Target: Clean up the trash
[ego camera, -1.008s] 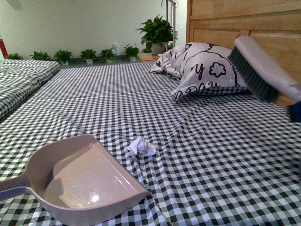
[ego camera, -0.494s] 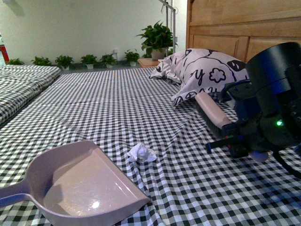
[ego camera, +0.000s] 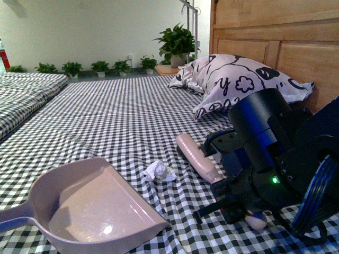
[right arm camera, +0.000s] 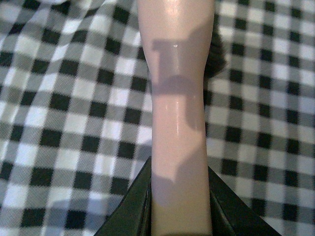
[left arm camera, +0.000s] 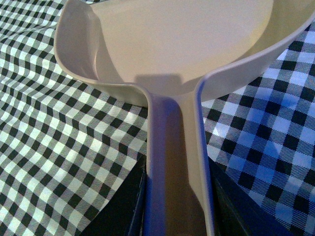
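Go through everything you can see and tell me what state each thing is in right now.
Paper wad: crumpled, loose on the bedsheet, outside the dustpan.
Dustpan: empty, handle held by left gripper.
Brush: lowered beside the wad, held by right gripper.
Pillow: leaning against the headboard.

pink brush handle (right arm camera: 179, 123) between jaws, checkered sheet (right arm camera: 64, 98)

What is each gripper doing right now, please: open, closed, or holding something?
Left gripper: closed on the dustpan handle.
Right gripper: closed on the brush handle.
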`<state>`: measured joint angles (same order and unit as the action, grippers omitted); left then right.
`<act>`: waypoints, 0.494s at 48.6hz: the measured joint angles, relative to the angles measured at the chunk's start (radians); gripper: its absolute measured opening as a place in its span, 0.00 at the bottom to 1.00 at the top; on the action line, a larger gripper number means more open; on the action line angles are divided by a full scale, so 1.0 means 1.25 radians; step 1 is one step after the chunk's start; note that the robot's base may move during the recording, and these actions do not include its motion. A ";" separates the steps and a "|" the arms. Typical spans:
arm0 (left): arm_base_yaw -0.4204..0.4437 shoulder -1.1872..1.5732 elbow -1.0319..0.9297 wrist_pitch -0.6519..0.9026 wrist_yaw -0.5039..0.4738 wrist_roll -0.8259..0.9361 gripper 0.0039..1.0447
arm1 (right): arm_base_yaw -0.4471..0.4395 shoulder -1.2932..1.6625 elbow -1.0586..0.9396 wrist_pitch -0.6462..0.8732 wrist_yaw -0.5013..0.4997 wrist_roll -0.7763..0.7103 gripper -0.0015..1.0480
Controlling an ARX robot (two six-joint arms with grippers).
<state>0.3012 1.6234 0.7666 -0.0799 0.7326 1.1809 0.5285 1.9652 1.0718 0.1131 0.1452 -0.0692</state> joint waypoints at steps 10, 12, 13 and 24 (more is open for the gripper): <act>0.000 0.000 0.000 0.000 0.000 0.000 0.27 | 0.055 -0.073 -0.053 -0.071 -0.151 0.017 0.19; 0.000 0.000 0.000 0.000 0.000 0.000 0.27 | 0.074 -0.106 -0.074 -0.092 -0.199 0.022 0.19; 0.000 0.000 0.000 0.000 0.000 0.000 0.27 | 0.080 -0.118 -0.081 -0.099 -0.217 0.023 0.19; 0.000 0.000 0.000 0.000 0.000 0.000 0.27 | 0.095 -0.219 -0.134 -0.114 -0.328 0.044 0.19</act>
<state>0.3012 1.6234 0.7666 -0.0799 0.7326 1.1812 0.6468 1.6909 0.9039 -0.0296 -0.2646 -0.0139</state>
